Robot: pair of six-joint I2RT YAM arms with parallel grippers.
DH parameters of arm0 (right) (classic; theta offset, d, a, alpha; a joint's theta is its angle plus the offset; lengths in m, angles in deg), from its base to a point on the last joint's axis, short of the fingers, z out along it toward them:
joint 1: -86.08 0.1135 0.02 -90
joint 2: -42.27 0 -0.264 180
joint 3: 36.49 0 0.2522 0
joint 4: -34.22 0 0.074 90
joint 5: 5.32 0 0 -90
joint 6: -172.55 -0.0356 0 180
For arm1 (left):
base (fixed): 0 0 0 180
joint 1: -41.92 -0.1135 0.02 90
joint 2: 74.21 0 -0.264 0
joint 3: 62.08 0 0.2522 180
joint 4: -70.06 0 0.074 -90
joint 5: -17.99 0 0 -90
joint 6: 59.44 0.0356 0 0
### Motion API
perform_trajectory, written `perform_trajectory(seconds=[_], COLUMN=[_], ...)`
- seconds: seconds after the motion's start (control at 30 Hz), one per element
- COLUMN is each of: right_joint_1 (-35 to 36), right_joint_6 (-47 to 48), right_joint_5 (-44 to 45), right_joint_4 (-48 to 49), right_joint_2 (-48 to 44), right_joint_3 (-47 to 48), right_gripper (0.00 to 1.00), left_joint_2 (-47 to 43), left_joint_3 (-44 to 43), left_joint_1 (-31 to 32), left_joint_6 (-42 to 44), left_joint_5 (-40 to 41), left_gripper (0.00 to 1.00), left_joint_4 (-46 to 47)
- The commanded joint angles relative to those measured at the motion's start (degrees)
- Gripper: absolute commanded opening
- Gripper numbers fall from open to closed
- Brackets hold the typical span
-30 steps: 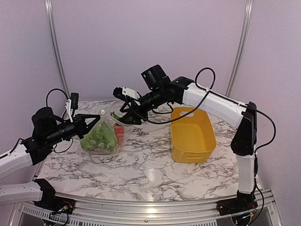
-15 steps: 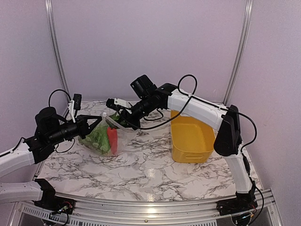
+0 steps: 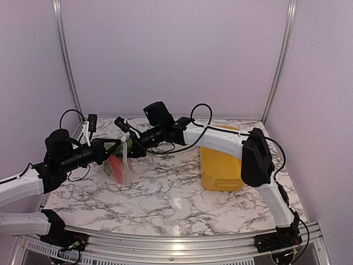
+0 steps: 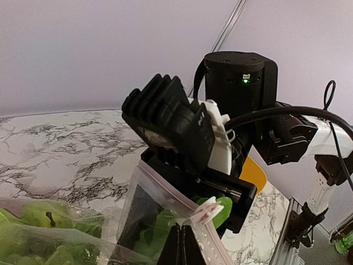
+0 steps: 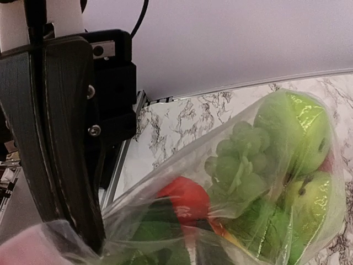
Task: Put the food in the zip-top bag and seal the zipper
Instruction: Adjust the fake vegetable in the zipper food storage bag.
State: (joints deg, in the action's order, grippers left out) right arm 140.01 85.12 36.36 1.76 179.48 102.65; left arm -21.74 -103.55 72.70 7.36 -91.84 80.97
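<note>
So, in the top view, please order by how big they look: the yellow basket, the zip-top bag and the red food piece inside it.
1. yellow basket, although the right arm hides part of it.
2. zip-top bag, lifted and bunched up.
3. red food piece, clearly the smallest.

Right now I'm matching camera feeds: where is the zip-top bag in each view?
Top external: zip-top bag left of centre, left of the yellow basket.
Left wrist: zip-top bag along the bottom, left to centre.
Right wrist: zip-top bag fills the lower right.
Shared landmark: marbled tabletop.
</note>
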Motion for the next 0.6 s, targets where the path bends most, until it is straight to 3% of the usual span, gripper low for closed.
perform_trajectory(seconds=[0.0,0.1,0.2,0.27,0.4,0.57], right_joint_1=[0.19,0.3,0.01,-0.31,-1.72,-5.01], right_joint_6=[-11.53,-9.34,-9.16,-9.37,-5.38,0.7], right_joint_5=[8.52,21.35,25.91,23.48,14.94,11.19], right_joint_4=[9.13,4.07,1.82,1.92,3.05,0.72], right_joint_2=[1.04,2.09,2.58,1.83,-3.16,-12.6], right_joint_3=[0.95,2.07,-0.81,-4.46,-11.0,-16.4], right_gripper=[0.17,0.2,0.33,0.41,0.45,0.51], left_joint_2=[-1.45,-2.64,-4.47,-5.42,-5.84,-6.32], left_joint_3=[0.16,0.13,0.08,0.04,0.23,1.54], left_joint_1=[0.42,0.42,0.42,0.42,0.42,0.42], left_joint_6=[-0.98,-1.24,-1.41,-0.62,0.92,0.99], left_joint_5=[-2.31,-1.72,-0.52,0.8,2.05,2.96], left_gripper=[0.0,0.0,0.0,0.0,0.0,0.0], left_joint_4=[6.11,6.1,6.03,5.13,2.96,2.58])
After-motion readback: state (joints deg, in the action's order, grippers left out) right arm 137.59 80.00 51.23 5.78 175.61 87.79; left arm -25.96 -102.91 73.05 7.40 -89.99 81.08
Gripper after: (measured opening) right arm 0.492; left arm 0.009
